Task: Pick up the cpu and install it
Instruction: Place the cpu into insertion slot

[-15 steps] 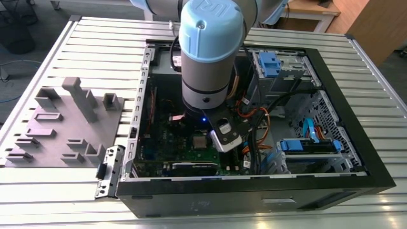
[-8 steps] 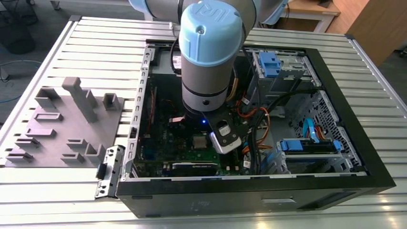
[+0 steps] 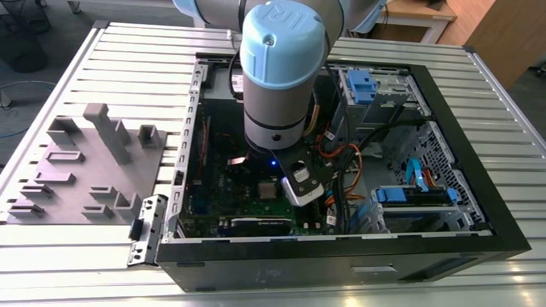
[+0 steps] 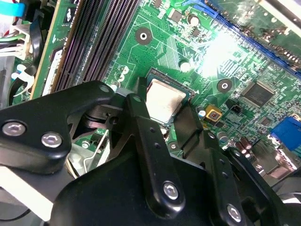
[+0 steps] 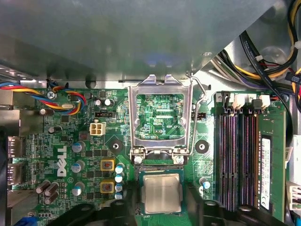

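Two fingers [image 5: 202, 212] of the gripper [image 5: 162, 202] are held apart, flanking the cpu [image 5: 162, 192] without contact; in the exterior view, grey blocks [image 3: 85, 166] are recorded at nine o'clock from the case [image 3: 341, 256].

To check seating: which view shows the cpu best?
The first wrist view: the cpu faces the camera, top fully visible. The second wrist view shows it slanted, partly covered; the exterior view shows a small grey square.
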Motion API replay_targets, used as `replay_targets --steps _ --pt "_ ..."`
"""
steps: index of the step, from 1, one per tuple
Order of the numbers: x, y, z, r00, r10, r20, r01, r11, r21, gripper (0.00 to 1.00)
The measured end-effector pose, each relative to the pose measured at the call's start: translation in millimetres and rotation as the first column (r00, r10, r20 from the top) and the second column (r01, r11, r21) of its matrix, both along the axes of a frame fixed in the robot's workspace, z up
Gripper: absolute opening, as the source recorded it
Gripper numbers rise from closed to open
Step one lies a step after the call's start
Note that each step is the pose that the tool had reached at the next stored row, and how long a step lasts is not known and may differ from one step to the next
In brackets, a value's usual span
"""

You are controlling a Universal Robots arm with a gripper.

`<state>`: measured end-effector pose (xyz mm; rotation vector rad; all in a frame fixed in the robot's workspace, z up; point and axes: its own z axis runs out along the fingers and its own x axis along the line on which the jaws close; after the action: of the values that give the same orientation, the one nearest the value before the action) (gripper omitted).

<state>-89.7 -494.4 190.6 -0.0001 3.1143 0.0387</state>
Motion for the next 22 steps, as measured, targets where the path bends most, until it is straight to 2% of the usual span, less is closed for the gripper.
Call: replay_targets --steps 1,7,10,22 --pt "0.0 0.0 0.0 1.0000 0.000 0.0000 0.000 1.0000 0.0000 0.50" --pt "0.0 0.0 0.0 1.0000 0.000 0.0000 0.000 1.0000 -0.0001 0.50" --pt "0.0 -0.1 0.1 1.0000 0.000 -0.0002 0.000 1.0000 -0.0003 0.44" --pt "0.0 0.0 1.1 1.0000 0.000 0.0000 0.000 1.0000 0.0000 0.44"
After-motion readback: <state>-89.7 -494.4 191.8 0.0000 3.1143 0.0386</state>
